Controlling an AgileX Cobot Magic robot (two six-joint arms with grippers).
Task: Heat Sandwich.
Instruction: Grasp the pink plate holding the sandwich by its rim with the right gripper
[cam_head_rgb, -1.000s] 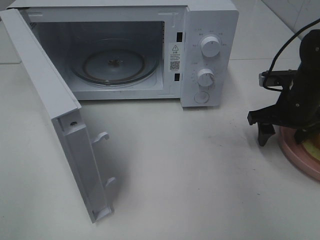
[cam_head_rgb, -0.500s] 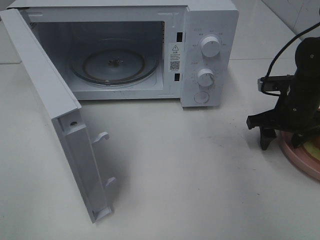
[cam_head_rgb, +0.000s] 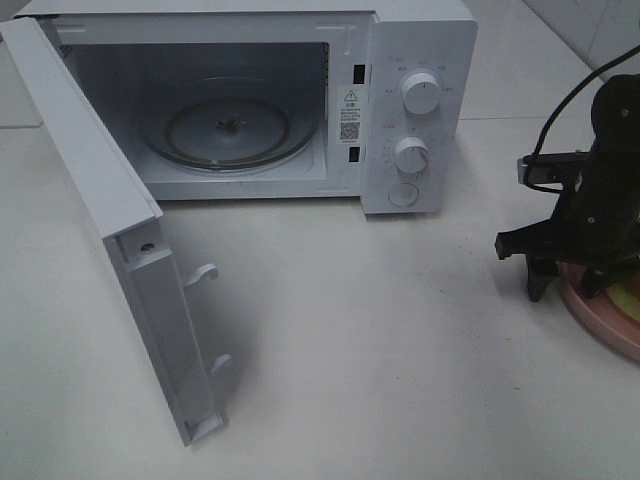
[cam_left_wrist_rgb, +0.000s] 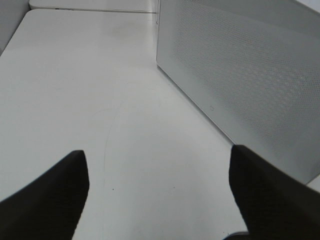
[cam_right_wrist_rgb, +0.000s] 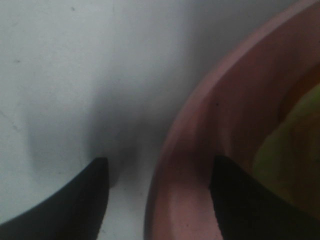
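Observation:
The white microwave (cam_head_rgb: 300, 100) stands with its door (cam_head_rgb: 120, 250) swung wide open, showing a bare glass turntable (cam_head_rgb: 228, 128). At the right edge lies a pink plate (cam_head_rgb: 590, 315). Only a yellow-green sliver of the sandwich (cam_head_rgb: 631, 300) shows on it, and it appears as a blur (cam_right_wrist_rgb: 295, 145) in the right wrist view. My right gripper (cam_head_rgb: 570, 283) is open and straddles the plate's rim (cam_right_wrist_rgb: 175, 165). One finger (cam_right_wrist_rgb: 70, 200) is outside the rim, over the table. The other finger (cam_right_wrist_rgb: 255, 205) is inside it. My left gripper (cam_left_wrist_rgb: 157, 150) is open and holds nothing.
The open door juts toward the table's front left, with two latch hooks (cam_head_rgb: 205, 272) on its edge. Its perforated outer face (cam_left_wrist_rgb: 240, 80) stands close to my left gripper. White tabletop (cam_head_rgb: 380, 350) lies between the microwave and the plate.
My right gripper has shifted slightly right and down over the plate's rim, and its fingers have drawn closer together. The left gripper and the microwave have not moved.

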